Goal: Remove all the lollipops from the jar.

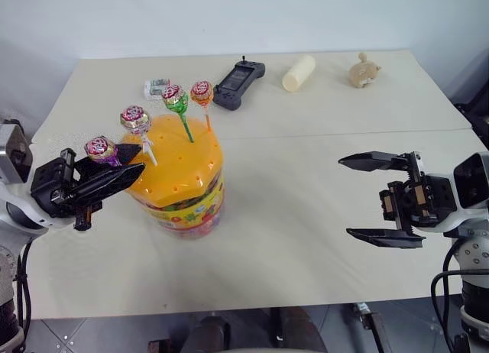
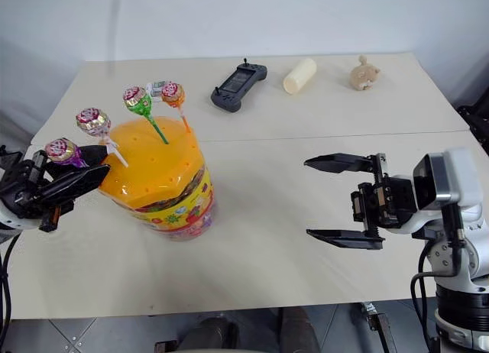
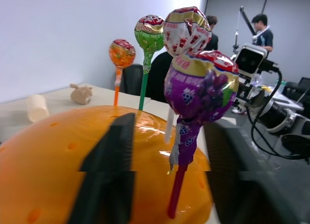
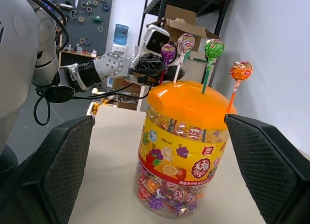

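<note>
Left end effector (image 1: 131,160) up against the left side of the jar's (image 1: 180,185) domed orange lid, fingers either side of the red-stick lollipop (image 1: 100,148) and narrowed about its stick, firm pinch not clear from the views; that lollipop's stick foot still down at the lid in the left wrist view. Beyond the fingertips, three more lollipops standing in the lid's holes: white-stick lollipop (image 1: 136,120) nearest, green-stick lollipop (image 1: 175,98) further on, orange-stick lollipop (image 1: 202,92) furthest. Right end effector (image 1: 382,202) well apart from the jar on its other side, above the cream worktop (image 1: 306,238), pointed back toward the jar, fingers spread wide, holding nothing. Far past both end effectors, near the worktop's back edge: black handheld game console (image 1: 238,83), cream cylinder (image 1: 299,72), small tan figurine (image 1: 364,70).
</note>
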